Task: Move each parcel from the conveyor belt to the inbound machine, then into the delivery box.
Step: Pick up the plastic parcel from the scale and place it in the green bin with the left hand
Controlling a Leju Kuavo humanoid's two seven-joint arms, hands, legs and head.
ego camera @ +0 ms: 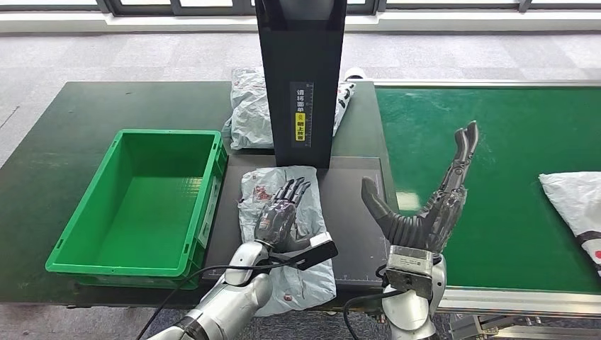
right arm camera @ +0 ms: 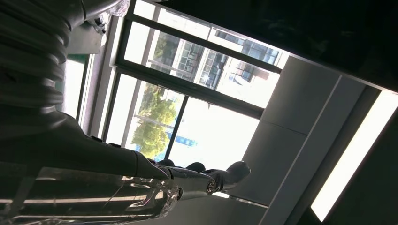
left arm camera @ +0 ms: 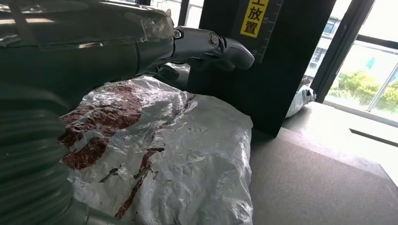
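A crumpled silver parcel [ego camera: 283, 234] with red marks lies on the dark scanning pad [ego camera: 354, 212] in front of the black inbound machine tower [ego camera: 301, 78]. My left hand [ego camera: 282, 212] hovers just above it, fingers stretched toward the tower; up close the parcel [left arm camera: 178, 159] lies under the fingers [left arm camera: 211, 44]. My right hand [ego camera: 432, 205] is raised above the pad's right edge, fingers spread and pointing up, holding nothing. Another parcel [ego camera: 577, 205] lies on the green conveyor belt [ego camera: 496, 142] at the right. A third parcel [ego camera: 248, 106] sits behind the tower.
The green delivery box [ego camera: 142, 205] stands with nothing in it on the dark table, left of the pad. The tower carries a yellow label [ego camera: 300, 127]. The right wrist view looks up at windows and ceiling past my right hand [right arm camera: 141, 187].
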